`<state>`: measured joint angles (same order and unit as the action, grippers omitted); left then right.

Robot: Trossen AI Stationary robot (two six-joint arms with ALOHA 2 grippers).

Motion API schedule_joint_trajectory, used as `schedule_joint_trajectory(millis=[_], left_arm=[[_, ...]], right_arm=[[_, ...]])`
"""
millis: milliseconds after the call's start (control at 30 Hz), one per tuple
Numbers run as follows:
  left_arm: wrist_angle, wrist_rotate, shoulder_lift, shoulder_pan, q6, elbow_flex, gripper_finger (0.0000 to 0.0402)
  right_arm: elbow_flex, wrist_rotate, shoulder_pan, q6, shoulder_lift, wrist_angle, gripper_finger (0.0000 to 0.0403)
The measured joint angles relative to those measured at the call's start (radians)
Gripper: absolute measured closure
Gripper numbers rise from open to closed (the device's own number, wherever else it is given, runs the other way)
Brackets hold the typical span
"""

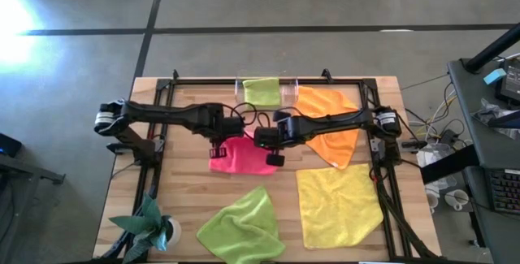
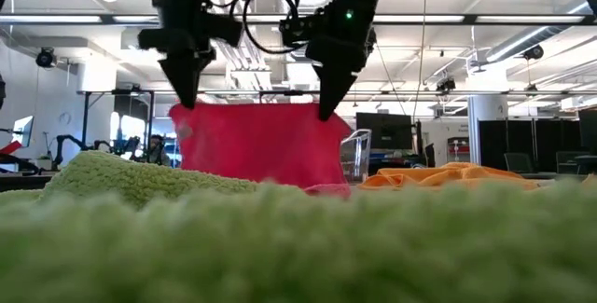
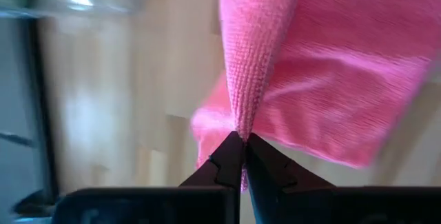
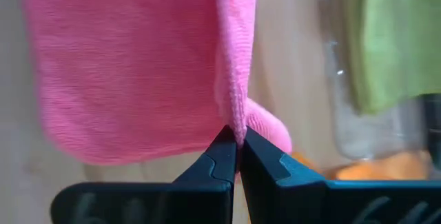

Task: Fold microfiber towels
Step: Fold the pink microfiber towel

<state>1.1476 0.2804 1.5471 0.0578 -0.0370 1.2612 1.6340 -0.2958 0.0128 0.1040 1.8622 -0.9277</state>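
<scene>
Pink towel (image 1: 241, 155): mid-table, top edge lifted, hangs like a curtain, lower part on wood; prob. so it can be laid over in half.
Left gripper (image 3: 241, 141): clamped on one upper corner.
Right gripper (image 4: 236, 136): clamped on other corner, level w/ left, keeps edge taut.
Near room: green towel (image 1: 240, 227) & yellow towel (image 1: 338, 205) fill front; bare strip btwn them & pink.
Far: orange towel (image 1: 331, 123), clear tray (image 1: 288, 92) w/ green cloth (image 1: 262, 91) close behind; little slack.

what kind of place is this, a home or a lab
Most likely a robotics lab or workshop: bare concrete floor, open ceiling with strip lights, and monitors on desks behind the wooden table.
</scene>
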Motion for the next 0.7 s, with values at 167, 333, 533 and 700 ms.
schedule_joint_trajectory(millis=[167, 333, 533, 700], left_arm=[[-0.065, -0.116, -0.007, -0.024, 0.022, -0.108, 0.0402], [-0.095, -0.156, -0.008, -0.057, 0.019, -0.169, 0.0402], [-0.122, -0.212, -0.009, -0.089, 0.018, -0.192, 0.0402], [-0.159, -0.226, -0.009, -0.098, 0.018, -0.2, 0.0402]], right_arm=[[-0.06, 0.078, 0.018, 0.058, 0.001, 0.082, 0.0395], [-0.097, 0.146, 0.043, 0.114, 0.001, 0.145, 0.0394], [-0.127, 0.204, 0.082, 0.14, 0.034, 0.183, 0.0394], [-0.122, 0.221, 0.099, 0.173, 0.087, 0.18, 0.0394]])
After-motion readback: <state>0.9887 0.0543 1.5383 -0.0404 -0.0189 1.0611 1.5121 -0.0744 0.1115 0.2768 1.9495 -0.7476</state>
